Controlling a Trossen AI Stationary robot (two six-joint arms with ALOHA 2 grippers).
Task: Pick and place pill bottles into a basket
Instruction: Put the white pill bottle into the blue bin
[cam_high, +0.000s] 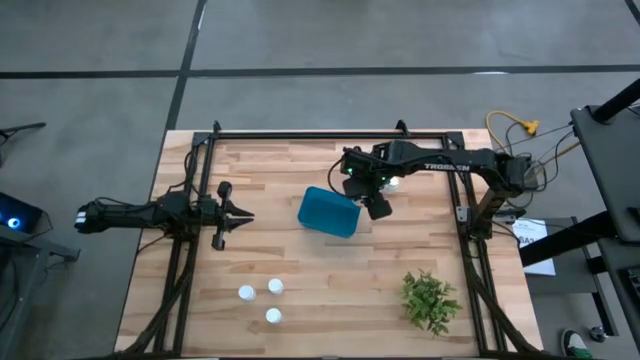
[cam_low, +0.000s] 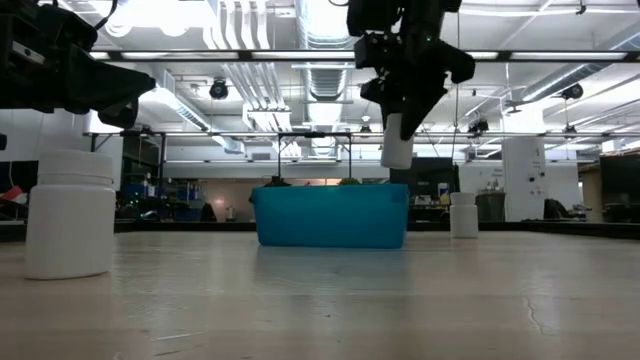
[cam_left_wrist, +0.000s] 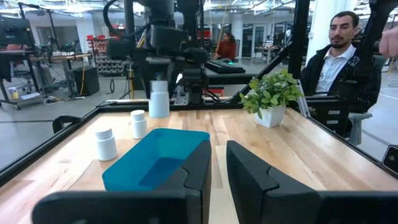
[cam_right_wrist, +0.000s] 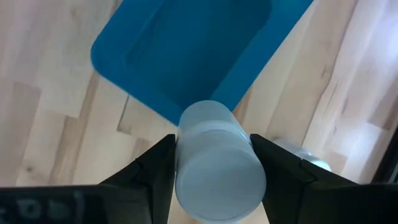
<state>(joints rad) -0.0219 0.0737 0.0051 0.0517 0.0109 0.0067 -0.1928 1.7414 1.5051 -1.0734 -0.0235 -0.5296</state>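
The right gripper (cam_right_wrist: 213, 163) clamps 1 upright bottle (cam_right_wrist: 217, 165) in the air just beside the basket (cam_high: 329, 211), whose rim lies toward the left gripper (cam_high: 243, 216), which waits pinched shut.

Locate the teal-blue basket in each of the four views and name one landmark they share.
High view: the basket lies at mid-table, just left of the right gripper.
Low view: it sits at centre, below the raised bottle.
Left wrist view: it lies left of centre, beyond the left gripper.
Right wrist view: it fills the upper middle, empty.
Shared landmark: the white bottle clamped in the right gripper, beside the basket's edge; barely visible from above.
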